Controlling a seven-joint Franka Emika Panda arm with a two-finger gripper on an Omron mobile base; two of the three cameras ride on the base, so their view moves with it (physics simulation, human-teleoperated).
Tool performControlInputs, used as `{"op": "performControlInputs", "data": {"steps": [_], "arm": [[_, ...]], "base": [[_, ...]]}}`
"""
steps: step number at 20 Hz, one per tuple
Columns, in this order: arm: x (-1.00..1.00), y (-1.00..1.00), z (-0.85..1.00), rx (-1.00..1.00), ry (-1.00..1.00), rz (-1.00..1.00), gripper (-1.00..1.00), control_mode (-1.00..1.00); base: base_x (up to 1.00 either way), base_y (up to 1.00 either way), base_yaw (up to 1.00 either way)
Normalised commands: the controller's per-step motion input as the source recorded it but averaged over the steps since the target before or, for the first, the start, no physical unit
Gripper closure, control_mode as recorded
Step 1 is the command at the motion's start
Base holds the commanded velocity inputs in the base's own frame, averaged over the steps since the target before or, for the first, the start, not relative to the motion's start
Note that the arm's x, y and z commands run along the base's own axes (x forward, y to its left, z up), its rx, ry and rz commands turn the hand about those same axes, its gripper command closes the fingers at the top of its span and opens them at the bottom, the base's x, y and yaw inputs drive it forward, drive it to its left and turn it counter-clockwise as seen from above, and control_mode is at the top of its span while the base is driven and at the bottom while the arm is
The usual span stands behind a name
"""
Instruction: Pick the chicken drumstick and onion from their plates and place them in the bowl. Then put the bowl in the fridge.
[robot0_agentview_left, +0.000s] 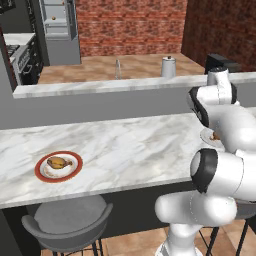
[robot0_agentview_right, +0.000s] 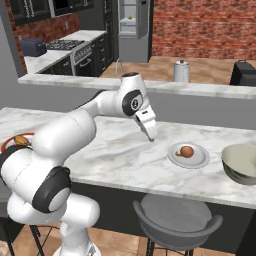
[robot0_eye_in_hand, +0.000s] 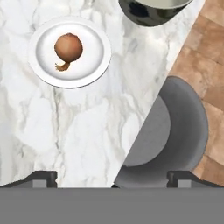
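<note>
Hovering over the marble tabletop (robot0_agentview_right: 120, 155) with my end effector (robot0_agentview_right: 150, 136) spread wide and empty, I should centre above the onion (robot0_agentview_right: 187, 151) on its white plate (robot0_agentview_right: 199, 161) beside the bowl (robot0_agentview_right: 242, 162), then descend straight.

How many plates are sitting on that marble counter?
2. A red-rimmed plate holding the chicken drumstick lies toward the counter's left end; a plain white plate holding the onion lies toward the right, beside the bowl.
</note>
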Motion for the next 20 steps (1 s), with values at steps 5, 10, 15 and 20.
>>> {"op": "performControlInputs", "data": {"steps": [5, 10, 15, 20], "arm": [[0.09, -0.54, -0.07, 0.0, 0.09, -0.13, -1.0, -1.0], [0.09, -0.51, -0.14, 0.01, 0.04, -0.03, -1.0, -1.0], [0.08, -0.52, -0.2, 0.1, 0.0, 0.0, -1.0, -1.0], [0.07, -0.25, -0.31, 0.08, -0.02, 0.0, -1.0, -1.0]], "base": [[0.0, 0.0, 0.0], [0.0, 0.0, 0.0], [0.0, 0.0, 0.0], [0.0, 0.0, 0.0]]}}
